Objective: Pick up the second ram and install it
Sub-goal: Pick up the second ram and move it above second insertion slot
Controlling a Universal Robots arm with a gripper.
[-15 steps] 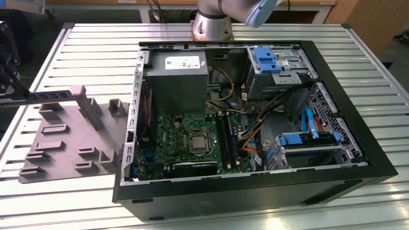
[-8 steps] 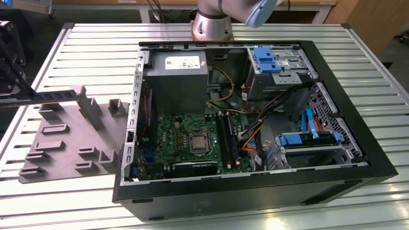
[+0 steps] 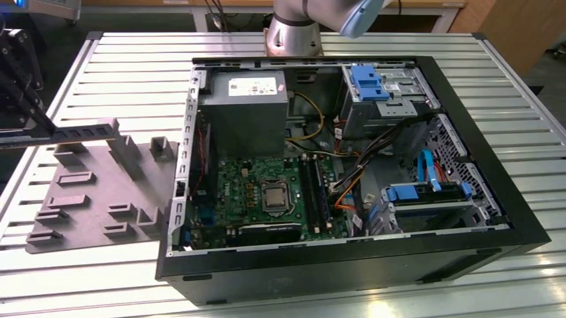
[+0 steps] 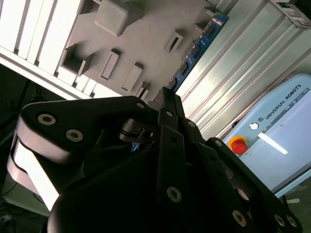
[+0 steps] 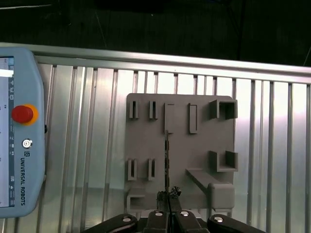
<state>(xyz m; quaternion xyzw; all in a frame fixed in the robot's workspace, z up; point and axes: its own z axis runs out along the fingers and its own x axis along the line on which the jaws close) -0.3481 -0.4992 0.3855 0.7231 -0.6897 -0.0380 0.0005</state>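
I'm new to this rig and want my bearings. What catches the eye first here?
The open computer case dominates the slatted table, its green motherboard exposed. At the exterior view's left lies a grey tray; over it the gripper pinches the second ram.

Exterior view: up high, angled down over the counter (image 3: 115, 59), PC case (image 3: 354, 265) near, grey tray (image 3: 89, 199) at the exterior view's left. First wrist view: straight down on that tray (image 5: 180, 145) from well above. Second wrist view: jammed behind the gripper (image 4: 166, 99), slanting at same tray (image 4: 146, 34). Pendant (image 5: 19, 145) (image 4: 286, 165) in both wrist views.
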